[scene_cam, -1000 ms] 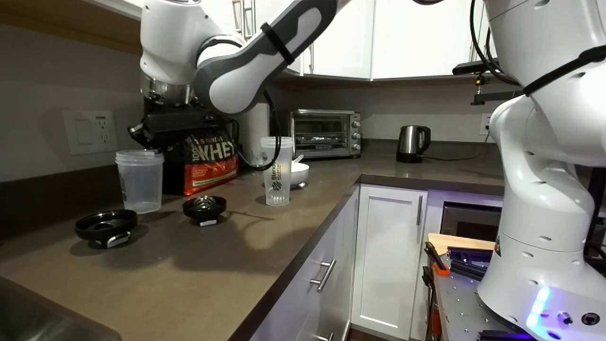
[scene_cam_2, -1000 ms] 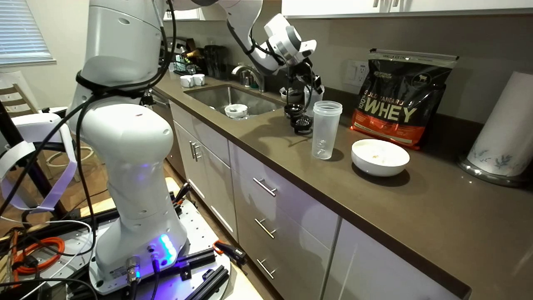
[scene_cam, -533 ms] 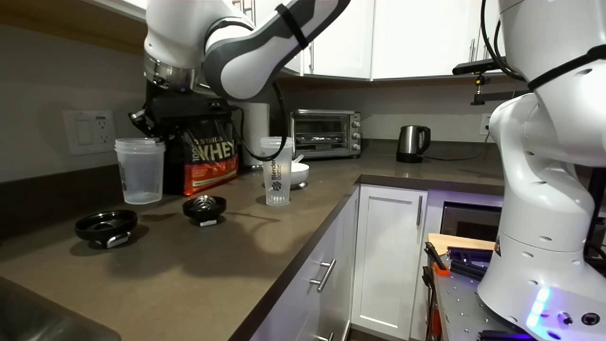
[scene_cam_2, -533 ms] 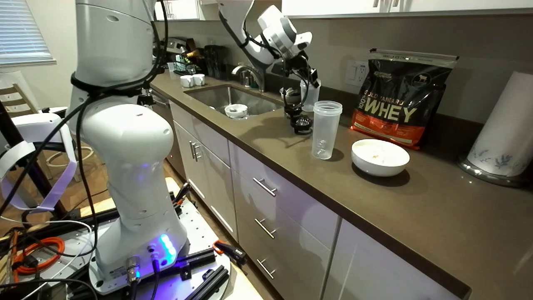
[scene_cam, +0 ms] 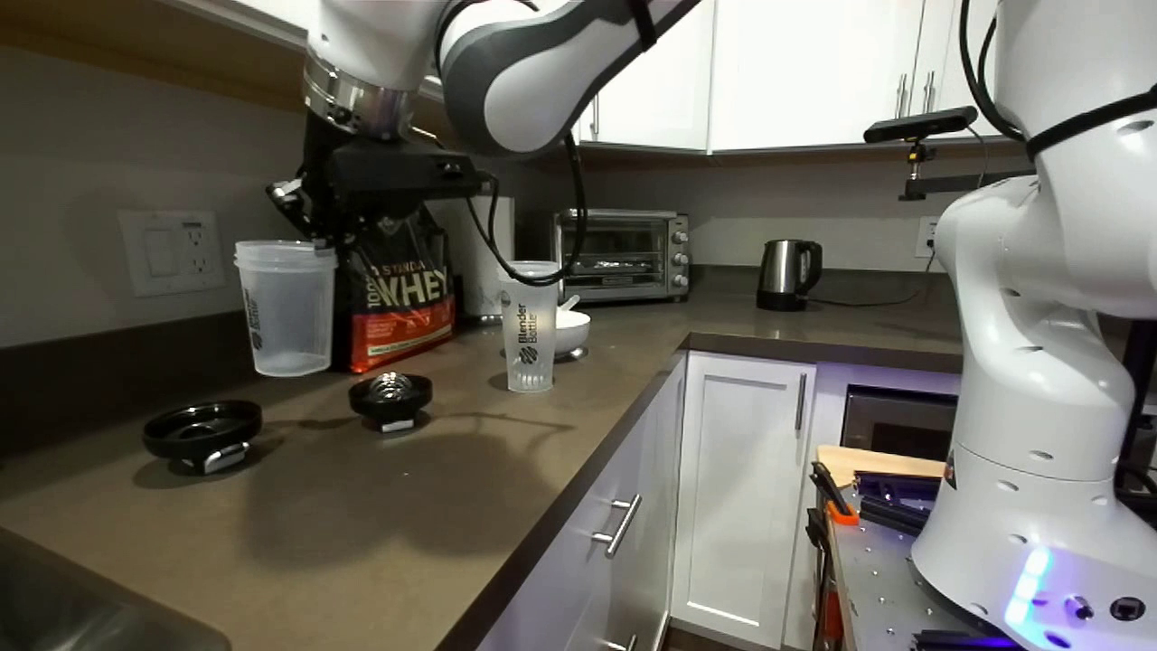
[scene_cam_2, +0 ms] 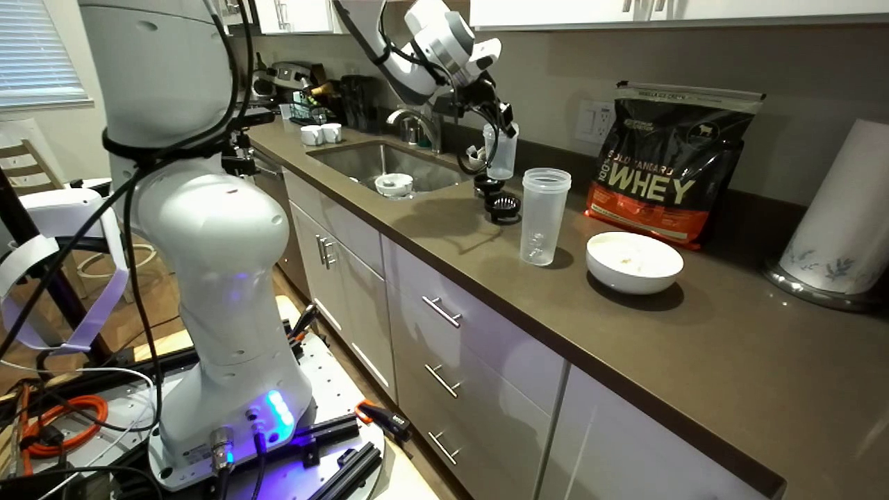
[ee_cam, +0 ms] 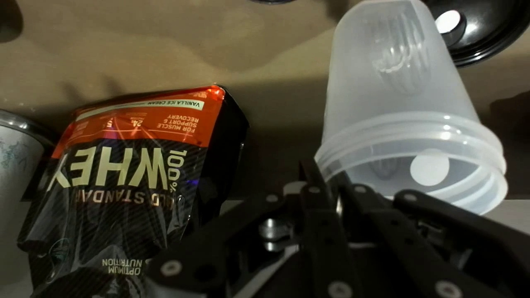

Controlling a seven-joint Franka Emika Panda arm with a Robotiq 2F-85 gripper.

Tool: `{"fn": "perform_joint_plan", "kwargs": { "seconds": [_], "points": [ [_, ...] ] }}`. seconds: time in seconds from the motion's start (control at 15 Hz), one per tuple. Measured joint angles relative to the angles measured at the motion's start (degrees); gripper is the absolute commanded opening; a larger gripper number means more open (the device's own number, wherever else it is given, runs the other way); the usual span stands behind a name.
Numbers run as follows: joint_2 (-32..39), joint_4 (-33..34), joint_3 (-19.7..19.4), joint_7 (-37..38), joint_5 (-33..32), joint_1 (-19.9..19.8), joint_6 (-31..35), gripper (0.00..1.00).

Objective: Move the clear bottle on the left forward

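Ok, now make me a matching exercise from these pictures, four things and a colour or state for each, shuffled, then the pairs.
Column one:
1. wide clear bottle
2. whey bag
3. kettle
4. paper towel roll

Column two:
A. silver and black
B. white and leaf-patterned
C. black and orange-red
D. gripped at the rim by the tool

Pairs: 1-D, 2-C, 3-A, 4-B.

A wide, open-topped clear bottle [scene_cam: 287, 312], its translucent sides tapered toward the base and marked with dark lettering, is held by its rim, nearly upright, mouth up, above the counter [scene_cam: 226, 551].
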Motion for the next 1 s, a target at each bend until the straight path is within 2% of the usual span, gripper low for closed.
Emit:
{"fn": "perform_joint_plan", "kwargs": {
  "seconds": [0.6,1.0],
  "points": [
    [-11.3,-11.1,5.6,-0.1,0.6,-2.9,-3.1,0.04],
    [-17.7,-18.4,8.0,-0.1,1.6,-4.8,-4.3,0.04]
  ]
}}
